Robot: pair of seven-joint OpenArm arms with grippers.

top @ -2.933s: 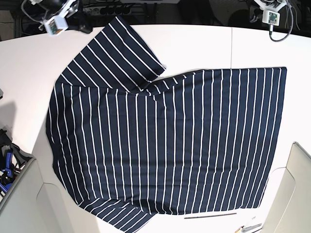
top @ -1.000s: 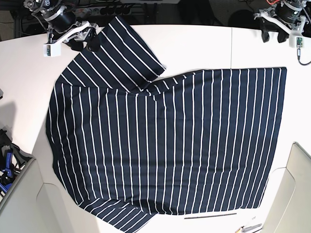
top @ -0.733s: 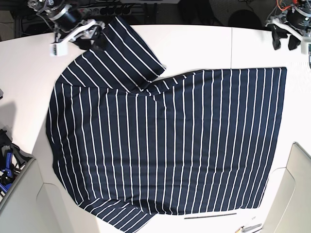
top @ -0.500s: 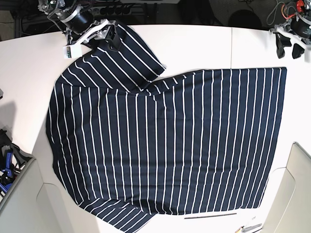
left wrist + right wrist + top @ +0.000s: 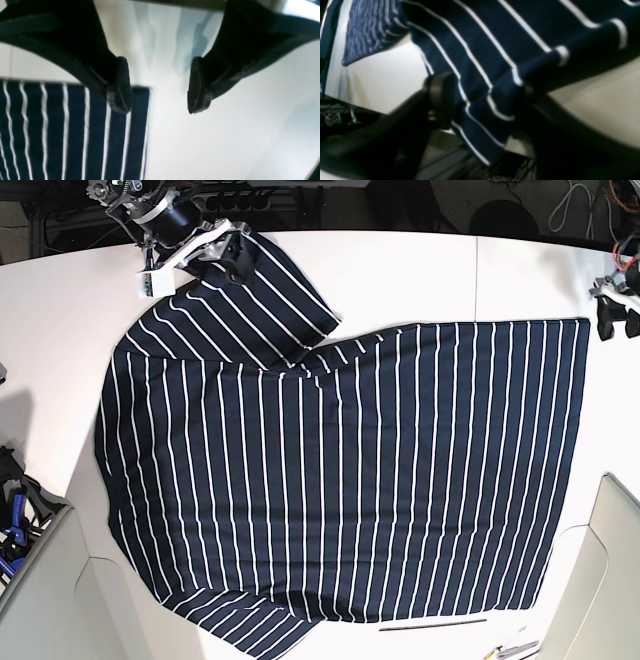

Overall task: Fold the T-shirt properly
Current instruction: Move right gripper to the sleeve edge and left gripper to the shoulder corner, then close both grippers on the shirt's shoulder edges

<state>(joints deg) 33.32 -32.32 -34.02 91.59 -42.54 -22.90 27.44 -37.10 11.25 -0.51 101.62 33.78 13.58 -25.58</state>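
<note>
Meanwhile the right gripper [image 5: 480, 100] is straddling the T-shirt [image 5: 340, 470] sleeve edge (jaws apart), left gripper [image 5: 158, 87] gaping empty.

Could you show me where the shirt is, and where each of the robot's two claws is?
T-shirt [image 5: 340, 480]: base view, middle of the striped body.
Right gripper [image 5: 222, 252]: base view, fingertips at the sleeve's edge.
Left gripper [image 5: 158, 90]: left wrist view, gap between fingertips, beside the shirt's corner.

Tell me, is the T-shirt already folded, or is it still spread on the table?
Still spread. The T-shirt lies nearly flat over the white table, body in one layer. Only the upper sleeve lies angled, partly over the body.
</note>
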